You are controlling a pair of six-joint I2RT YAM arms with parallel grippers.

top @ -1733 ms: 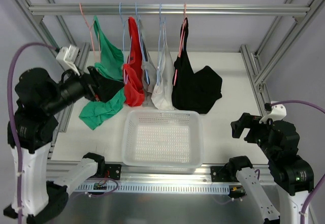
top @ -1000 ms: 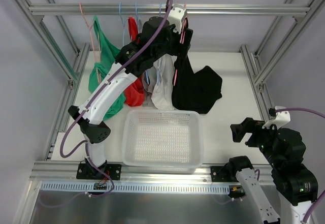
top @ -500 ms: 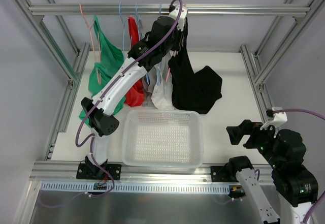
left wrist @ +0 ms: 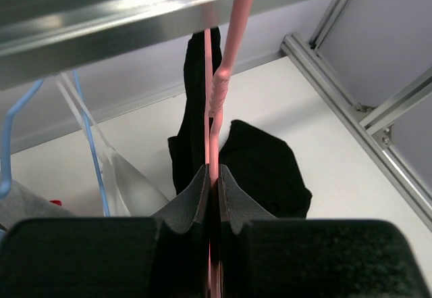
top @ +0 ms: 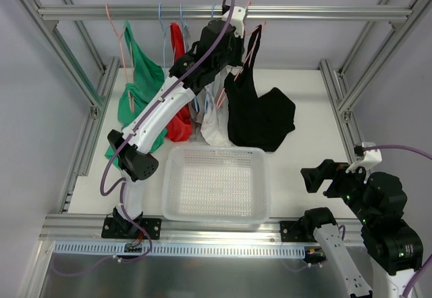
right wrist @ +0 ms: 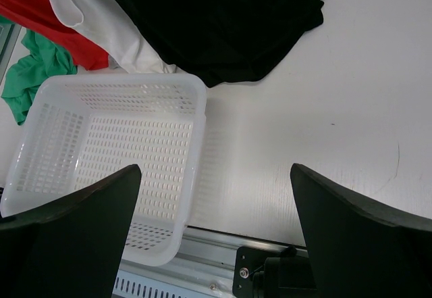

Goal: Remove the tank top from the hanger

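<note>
The black tank top (top: 260, 112) hangs from the rail on the thin pink hanger (top: 247, 53), and its lower part lies spread on the white table. My left gripper (top: 236, 41) reaches up to the rail and is shut on the hanger's pink wire. In the left wrist view the gripper (left wrist: 211, 174) pinches the hanger (left wrist: 225, 61) just below its neck, with the tank top (left wrist: 263, 169) behind and below. My right gripper (top: 317, 176) hovers low at the near right, open and empty. The right wrist view shows that gripper (right wrist: 212, 169) above bare table, with the tank top's hem (right wrist: 223, 21) at the top.
A green top (top: 142, 82), a red top (top: 177, 112) and a white garment (top: 216, 128) hang on the same rail (top: 317, 13), left of the tank top. A white perforated basket (top: 166, 176) stands at the near middle of the table, also seen in the right wrist view (right wrist: 197, 109). Frame bars line both sides.
My left arm swung from the left side up to the rail and shut its jaws on the pink hanger. The hanger and the strap have tilted to the right. The right arm barely moved.
</note>
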